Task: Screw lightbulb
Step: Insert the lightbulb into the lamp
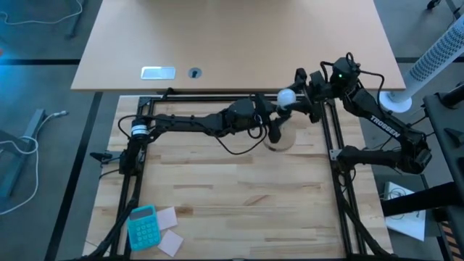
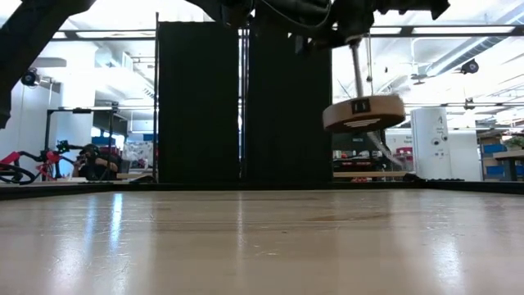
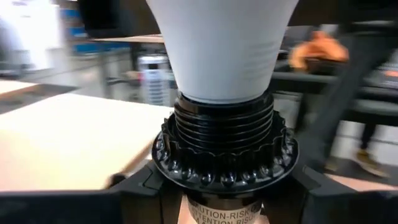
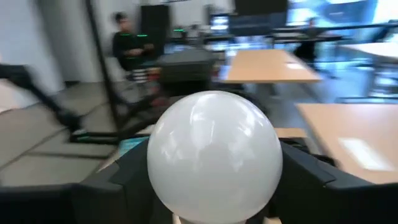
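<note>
Lightbulb (image 1: 287, 96) above back of tabletop, just right of centre (image 1: 239, 210), seated in black socket (image 3: 225, 149); wooden stand (image 2: 363, 113) lifted off surface. Left tool (image 1: 274, 125) clamped on socket to resist turning. Right tool (image 1: 303, 98) straddling globe, contact unclear

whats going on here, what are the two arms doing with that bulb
The arms are working a white lightbulb into the black socket of a wooden disc stand, which is lifted off the table. The left end effector is shut on the stand below the socket. The right end effector is around the bulb's globe. The bulb's neck sits in the socket.
</note>
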Tool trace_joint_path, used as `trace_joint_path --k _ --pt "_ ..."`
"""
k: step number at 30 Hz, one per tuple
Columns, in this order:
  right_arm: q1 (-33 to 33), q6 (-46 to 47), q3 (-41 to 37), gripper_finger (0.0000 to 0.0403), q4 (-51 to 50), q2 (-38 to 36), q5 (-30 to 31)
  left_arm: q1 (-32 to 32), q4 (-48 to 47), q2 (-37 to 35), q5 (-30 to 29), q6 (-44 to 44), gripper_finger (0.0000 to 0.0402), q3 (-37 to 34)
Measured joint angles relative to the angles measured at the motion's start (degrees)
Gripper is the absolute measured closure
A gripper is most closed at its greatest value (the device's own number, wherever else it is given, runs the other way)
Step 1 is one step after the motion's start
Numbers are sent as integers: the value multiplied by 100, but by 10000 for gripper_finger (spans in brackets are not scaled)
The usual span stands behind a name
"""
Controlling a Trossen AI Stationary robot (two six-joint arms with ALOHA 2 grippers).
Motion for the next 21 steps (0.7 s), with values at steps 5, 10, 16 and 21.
trace_joint_path --k 5,10,16,21 --pt "36 -158 6 166 -16 21 1707 84 168 21 -1012 132 244 -17" --pt "360 -142 21 166 200 246 3090 147 812 221 -1690 344 244 -15" --pt "446 -343 4 133 107 315 2817 180 706 356 -1625 473 244 -23" --pt "114 -155 -5 72 -94 144 1137 142 686 328 -271 491 244 -28"
